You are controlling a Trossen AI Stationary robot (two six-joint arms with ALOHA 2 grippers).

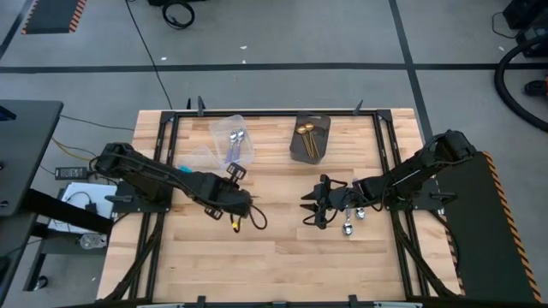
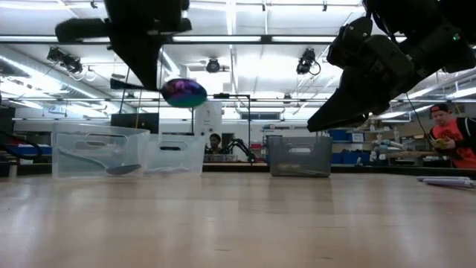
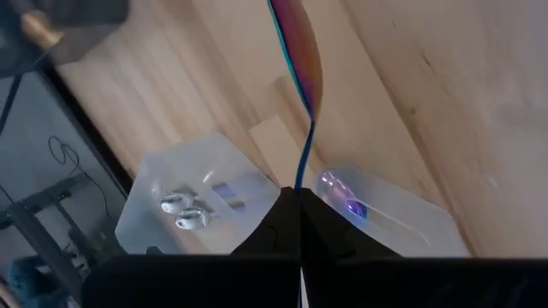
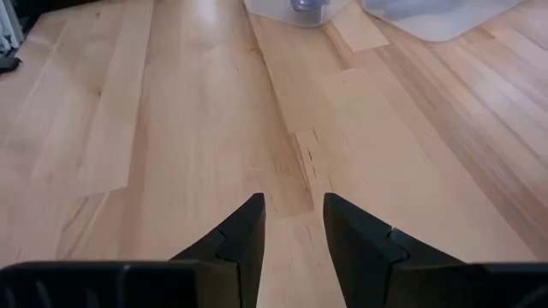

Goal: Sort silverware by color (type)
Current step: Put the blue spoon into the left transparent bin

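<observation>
Iridescent spoon (image 3: 301,60) (raised) in left end effector (image 3: 299,201).

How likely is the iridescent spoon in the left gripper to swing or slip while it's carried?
Held by the thin neck only, the iridescent spoon may pivot between the left gripper's shut fingers. Its glossy finish looks slippery. It appears rigid and light, so sagging seems unlikely.

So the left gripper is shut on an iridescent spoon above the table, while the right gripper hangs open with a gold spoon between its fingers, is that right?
Not quite. The right gripper is open but empty: the right wrist view shows only bare table between its fingers. The rest holds: the left gripper is shut on the iridescent spoon, held above the table in the low view.
</observation>
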